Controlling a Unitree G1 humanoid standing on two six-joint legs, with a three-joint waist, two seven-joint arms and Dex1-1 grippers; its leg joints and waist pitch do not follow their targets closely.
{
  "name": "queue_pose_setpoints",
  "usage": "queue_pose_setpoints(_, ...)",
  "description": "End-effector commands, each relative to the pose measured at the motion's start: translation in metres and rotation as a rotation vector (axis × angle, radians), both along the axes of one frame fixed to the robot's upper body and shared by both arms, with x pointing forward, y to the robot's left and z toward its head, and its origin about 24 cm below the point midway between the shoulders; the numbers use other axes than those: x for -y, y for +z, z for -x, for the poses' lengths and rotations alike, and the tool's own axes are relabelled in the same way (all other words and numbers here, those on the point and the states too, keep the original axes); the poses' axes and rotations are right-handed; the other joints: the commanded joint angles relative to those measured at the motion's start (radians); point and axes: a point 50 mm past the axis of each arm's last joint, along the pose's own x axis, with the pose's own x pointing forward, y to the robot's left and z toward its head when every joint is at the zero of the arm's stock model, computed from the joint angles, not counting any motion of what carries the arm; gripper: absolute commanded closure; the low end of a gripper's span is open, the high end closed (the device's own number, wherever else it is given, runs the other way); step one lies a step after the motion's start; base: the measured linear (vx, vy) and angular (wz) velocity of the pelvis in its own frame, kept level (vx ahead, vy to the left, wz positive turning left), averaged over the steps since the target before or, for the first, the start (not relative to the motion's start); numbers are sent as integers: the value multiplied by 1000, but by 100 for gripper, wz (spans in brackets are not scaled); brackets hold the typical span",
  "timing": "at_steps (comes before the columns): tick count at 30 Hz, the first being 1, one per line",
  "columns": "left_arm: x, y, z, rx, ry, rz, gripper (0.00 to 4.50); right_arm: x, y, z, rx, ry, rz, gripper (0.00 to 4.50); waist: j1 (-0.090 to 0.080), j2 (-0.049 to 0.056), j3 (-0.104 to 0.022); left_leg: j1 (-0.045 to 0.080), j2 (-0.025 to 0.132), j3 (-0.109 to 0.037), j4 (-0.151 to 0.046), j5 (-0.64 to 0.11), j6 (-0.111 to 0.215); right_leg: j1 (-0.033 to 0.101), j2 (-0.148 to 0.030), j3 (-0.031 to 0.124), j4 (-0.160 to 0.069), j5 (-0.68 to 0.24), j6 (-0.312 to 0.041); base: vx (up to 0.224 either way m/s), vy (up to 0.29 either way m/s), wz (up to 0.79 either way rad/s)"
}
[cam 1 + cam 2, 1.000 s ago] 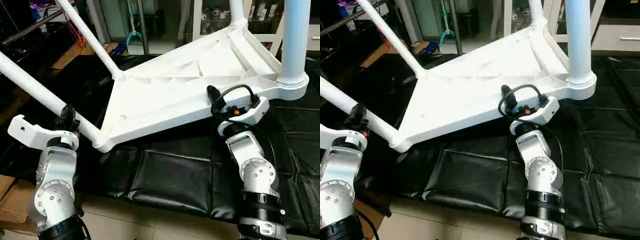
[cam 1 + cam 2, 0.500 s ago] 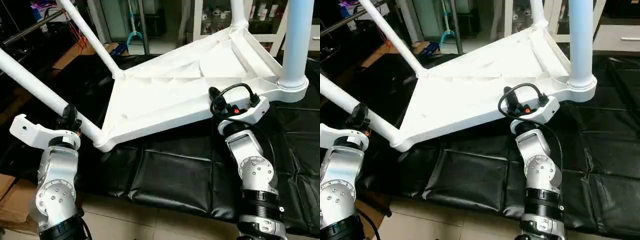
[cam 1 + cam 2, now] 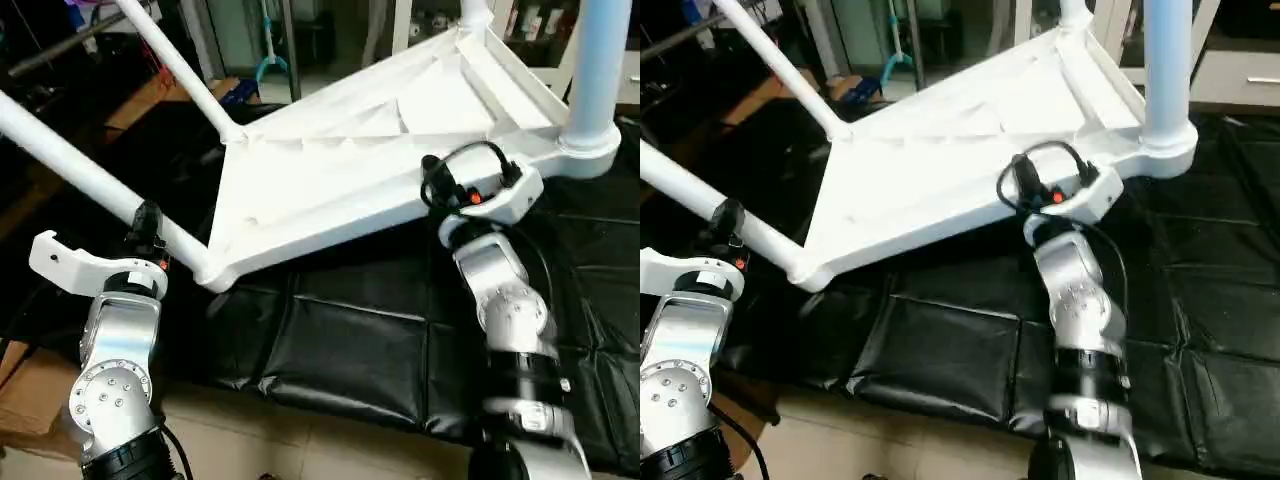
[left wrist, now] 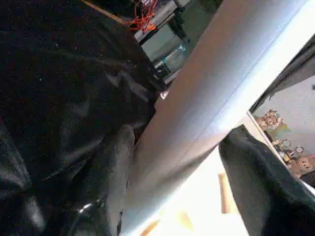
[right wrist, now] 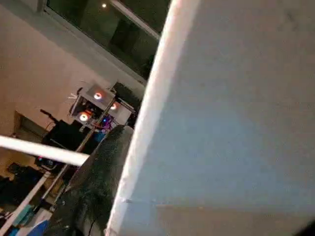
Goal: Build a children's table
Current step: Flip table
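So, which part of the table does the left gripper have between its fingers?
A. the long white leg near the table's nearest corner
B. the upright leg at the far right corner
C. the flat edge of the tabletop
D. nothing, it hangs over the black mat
A: in the left wrist view the left gripper has its dark fingers on either side of the long white leg, close to the tabletop's near corner.

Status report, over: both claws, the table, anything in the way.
Left claw straddles the near-left leg. Right claw at the tabletop's near rim, grip unclear. Table upside down, tilted on the black mat, legs in the sockets. Nothing in the way.
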Motion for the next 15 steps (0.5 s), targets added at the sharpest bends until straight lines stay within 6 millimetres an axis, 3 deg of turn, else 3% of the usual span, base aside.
queue_pose_setpoints(1,3,-14,7,-63,0,19,107,17,54,-4,245,-115,178,236,5,-44,-86,16,33,-6,-46,160,189,53,-26,15,-44,-4,-204,0,0,0)
queue_pose_setpoints(4,7,-14,7,-66,-49,-10,100,23,65,-9,274,-146,204,236,16,-43,-86,19,37,-5,-43,159,200,47,-23,14,-43,-27,-200,0,0,0)
queue_pose_setpoints(5,12,-14,8,-62,-90,-39,100,27,72,-10,296,-157,225,236,18,-50,-86,19,38,-3,-42,161,202,44,-22,14,-44,-26,-199,0,0,0)
queue_pose_setpoints(6,14,-13,9,-57,-113,-53,100,29,75,-11,307,-163,235,236,24,-47,-90,20,38,-4,-37,186,208,42,-20,15,-38,-2,-199,0,0,0)
queue_pose_setpoints(8,17,-12,9,-48,-149,-80,100,32,80,-13,322,-170,258,236,32,-46,-87,17,40,-2,-34,187,211,35,-19,15,-36,-7,-199,0,0,0)
queue_pose_setpoints(10,23,-10,10,-36,-211,-134,100,38,90,-16,347,-189,311,236,38,-50,-77,18,45,1,-38,110,177,29,-18,14,-42,-88,-190,0,0,0)
queue_pose_setpoints(12,28,-8,12,-23,-274,-189,100,44,99,-19,358,-199,388,236,39,-53,-72,28,48,8,-47,12,127,26,-18,18,-54,-157,-175,0,0,0)
queue_pose_setpoints(15,30,-6,13,-16,-325,-251,100,49,108,-23,348,-194,482,236,33,-59,-70,20,45,9,-53,-23,94,34,-18,20,-53,-171,-154,0,0,0)
